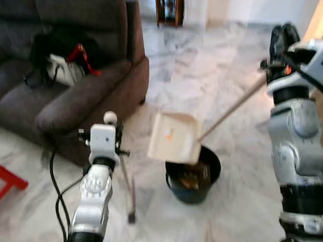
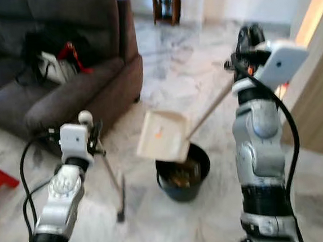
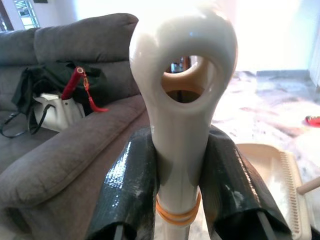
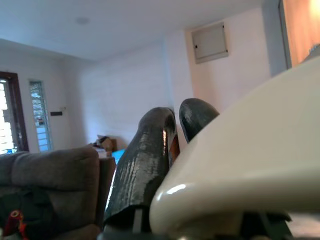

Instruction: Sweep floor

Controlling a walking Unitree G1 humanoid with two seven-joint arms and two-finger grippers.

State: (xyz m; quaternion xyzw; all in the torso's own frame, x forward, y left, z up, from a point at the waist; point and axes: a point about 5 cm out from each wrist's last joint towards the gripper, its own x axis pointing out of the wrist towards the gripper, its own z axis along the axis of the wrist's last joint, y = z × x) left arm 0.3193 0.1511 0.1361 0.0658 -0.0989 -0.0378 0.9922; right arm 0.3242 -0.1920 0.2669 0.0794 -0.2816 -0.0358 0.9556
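My left gripper [image 3: 172, 165] is shut on the cream broom handle [image 3: 182, 100], just below its looped top; the broom's shaft [image 1: 126, 183] runs down to the marble floor in front of me. My right gripper [image 1: 279, 48] is raised at the right and shut on the long handle [image 1: 231, 110] of a cream dustpan [image 1: 171, 137]. The dustpan is tilted over a dark bucket [image 1: 193, 177] that stands on the floor with debris inside. In the right wrist view the black fingers [image 4: 150, 165] close against the pale handle [image 4: 250, 170].
A dark grey sofa [image 1: 62, 90] with a bag and clothes [image 1: 60, 59] fills the left. A red piece of furniture [image 1: 0, 180] stands at the far left edge. A wooden stand [image 1: 169, 4] is at the back. A wooden panel [image 2: 319, 107] rises at the right.
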